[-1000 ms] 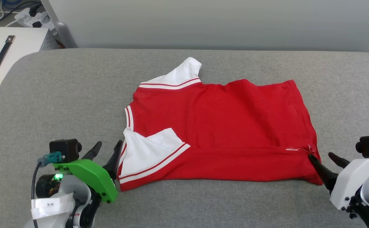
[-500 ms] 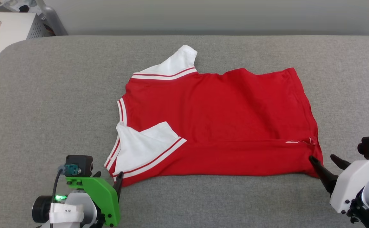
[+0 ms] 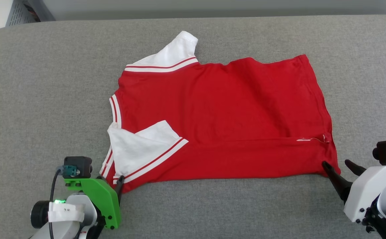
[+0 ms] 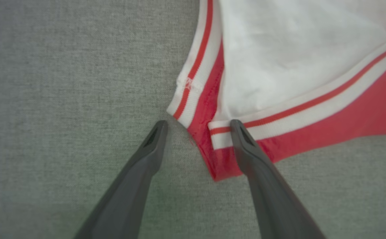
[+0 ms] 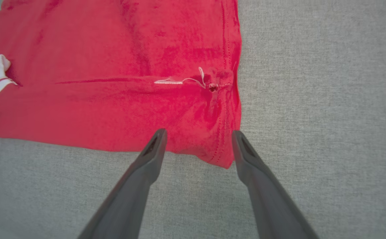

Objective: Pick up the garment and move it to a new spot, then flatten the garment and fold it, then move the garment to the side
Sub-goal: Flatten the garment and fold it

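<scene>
Lying flat on grey worktop (image 3: 47, 99): garment (image 3: 219, 109), near strip folded over. Held apart, straddling near corners: left tool (image 4: 198, 124), right tool (image 5: 198, 132). Risk: pinching one layer only, fold slipping open

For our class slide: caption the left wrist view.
Open left end effector flanks a striped corner of the garment on grey upholstery.

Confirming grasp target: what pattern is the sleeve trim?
The sleeve trim is white with one red stripe; left wrist view.
</scene>
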